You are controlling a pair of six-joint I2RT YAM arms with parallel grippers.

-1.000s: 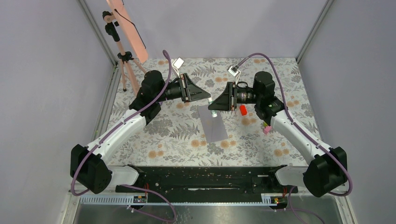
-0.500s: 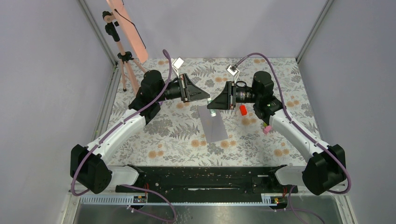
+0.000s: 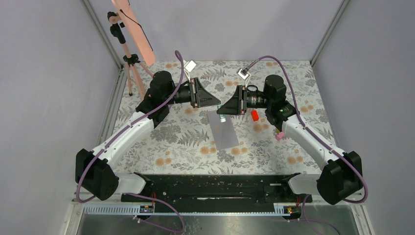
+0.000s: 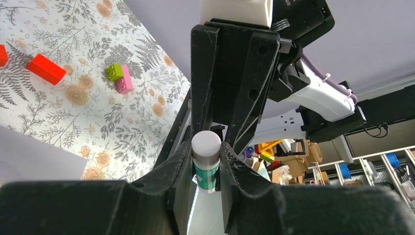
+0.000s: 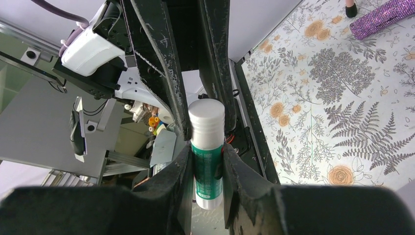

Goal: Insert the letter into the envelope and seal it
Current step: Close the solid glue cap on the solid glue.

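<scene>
The grey-lilac envelope [image 3: 223, 130] lies flat on the floral table, just in front of both grippers; a corner of it shows in the left wrist view [image 4: 29, 154]. The letter is not in view. My left gripper [image 3: 217, 103] and right gripper [image 3: 224, 108] meet tip to tip above the envelope's far end. Both are shut on one green-and-white glue stick [image 3: 222, 118]. In the left wrist view my left gripper [image 4: 206, 152] clamps the glue stick [image 4: 206, 164] by its white cap end. In the right wrist view my right gripper [image 5: 205, 156] clamps the glue stick's green body [image 5: 206, 166].
A red brick [image 3: 254, 115] and a pink-and-green brick [image 3: 280, 135] lie right of the envelope; both show in the left wrist view, the red brick [image 4: 46, 68] and the pink-and-green brick [image 4: 119, 78]. A tripod [image 3: 129, 61] stands at the back left.
The left arm has shifted slightly to the right and the right arm slightly to the left. Both stay closed on the glue stick above the envelope.
</scene>
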